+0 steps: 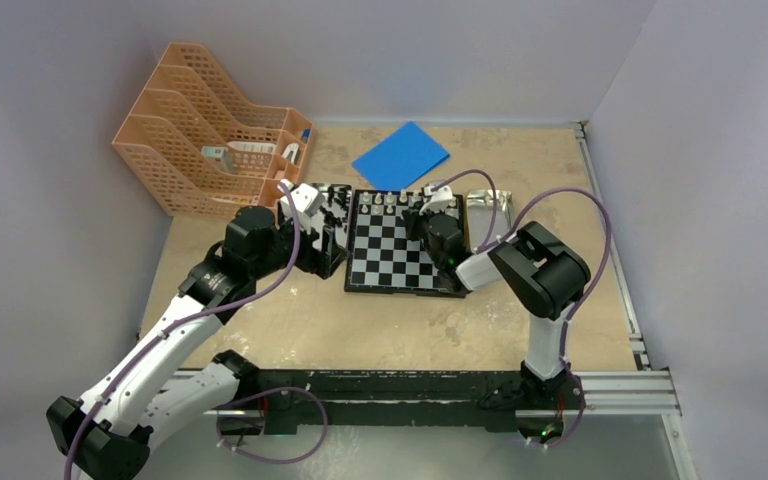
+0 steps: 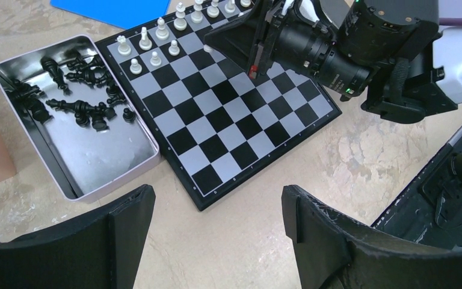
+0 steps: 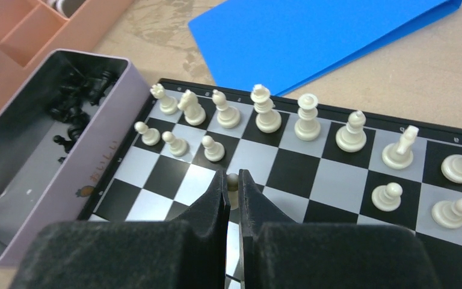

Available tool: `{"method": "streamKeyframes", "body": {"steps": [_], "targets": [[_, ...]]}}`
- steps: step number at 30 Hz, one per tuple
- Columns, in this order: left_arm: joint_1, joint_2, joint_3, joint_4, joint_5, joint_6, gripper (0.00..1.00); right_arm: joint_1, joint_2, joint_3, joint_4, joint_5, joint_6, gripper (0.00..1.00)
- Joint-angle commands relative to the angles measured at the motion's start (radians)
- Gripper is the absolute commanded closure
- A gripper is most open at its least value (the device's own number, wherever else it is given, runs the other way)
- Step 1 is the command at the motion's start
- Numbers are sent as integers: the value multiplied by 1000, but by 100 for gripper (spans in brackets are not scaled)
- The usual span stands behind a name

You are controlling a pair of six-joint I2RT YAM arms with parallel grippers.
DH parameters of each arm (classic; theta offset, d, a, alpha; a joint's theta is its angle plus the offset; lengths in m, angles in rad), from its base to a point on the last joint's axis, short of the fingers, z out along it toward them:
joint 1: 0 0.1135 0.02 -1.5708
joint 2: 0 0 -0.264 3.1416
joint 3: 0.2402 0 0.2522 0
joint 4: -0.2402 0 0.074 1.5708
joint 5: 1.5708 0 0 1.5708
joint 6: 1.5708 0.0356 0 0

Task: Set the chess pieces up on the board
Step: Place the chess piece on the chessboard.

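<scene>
The board (image 1: pixel 400 255) lies in the middle of the table. Cream-white chess pieces (image 3: pixel 267 111) stand along its far row, with pawns (image 3: pixel 177 143) in front of them at both ends. My right gripper (image 3: pixel 233 179) is shut on nothing in front of a white pawn (image 3: pixel 233 180), low over the second row beside three standing pawns. I cannot tell if the pawn touches the board. Black chess pieces (image 2: pixel 78 108) lie in a tin (image 2: pixel 114 180) left of the board. My left gripper (image 2: pixel 216 198) hangs open and holds nothing, over bare table at the board's near-left corner (image 2: pixel 200 201).
An orange file rack (image 1: pixel 210 140) stands at the back left. A blue sheet (image 1: pixel 400 155) lies behind the board. A silver tin lid (image 1: pixel 490 210) sits at the board's far right corner. The right arm's body (image 2: pixel 391 54) reaches over the board's right side.
</scene>
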Motion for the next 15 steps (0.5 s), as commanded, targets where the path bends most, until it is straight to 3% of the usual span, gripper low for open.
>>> {"method": "streamKeyframes", "body": {"steps": [1, 15], "targets": [[1, -11, 16, 38, 23, 16, 23, 8, 19, 14, 73, 68, -3, 94], [0, -14, 15, 37, 28, 18, 23, 35, 93, 93, 55, 136, -8, 91]]}}
